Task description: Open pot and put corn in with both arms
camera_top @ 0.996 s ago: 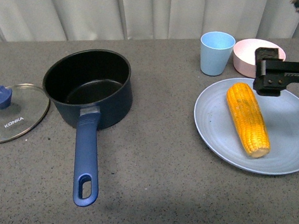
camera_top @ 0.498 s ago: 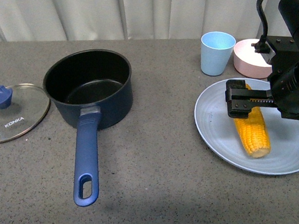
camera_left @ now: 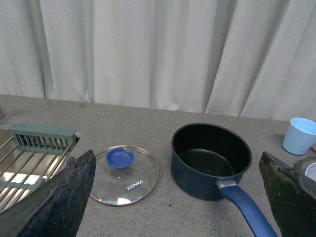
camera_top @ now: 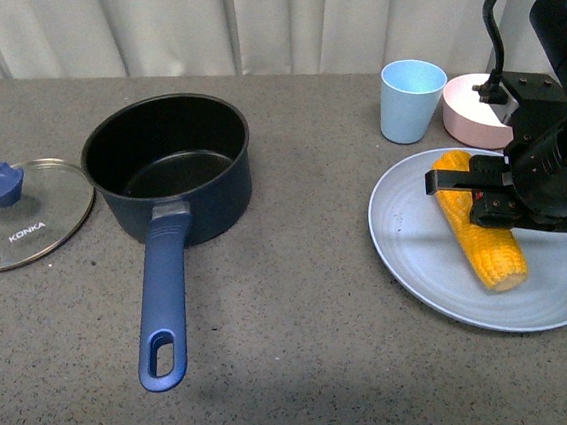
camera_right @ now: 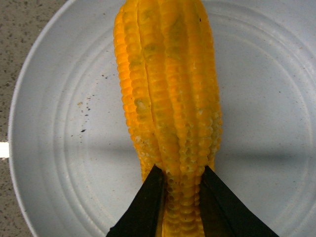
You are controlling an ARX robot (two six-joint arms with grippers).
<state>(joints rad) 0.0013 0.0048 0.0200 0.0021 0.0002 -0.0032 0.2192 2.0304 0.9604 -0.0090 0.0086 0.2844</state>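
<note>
The right gripper (camera_right: 180, 207) is pinching one end of the corn (camera_right: 168, 94), its fingers (camera_right: 145, 205) narrowly parted and pressing both sides of the cob, which is lying on the blue plate (camera_top: 418, 250). The left gripper (camera_left: 176, 158) is gaping wide, empty. Only its wrist camera is showing a drying rack (camera_left: 34, 148). The pot (camera_top: 169, 168) is sitting uncovered, well apart from the corn.

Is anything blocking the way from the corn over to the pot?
Nothing visible. Bare table lies between the corn on its plate and the open pot; the lid lies beyond the pot, the cup farther back.
</note>
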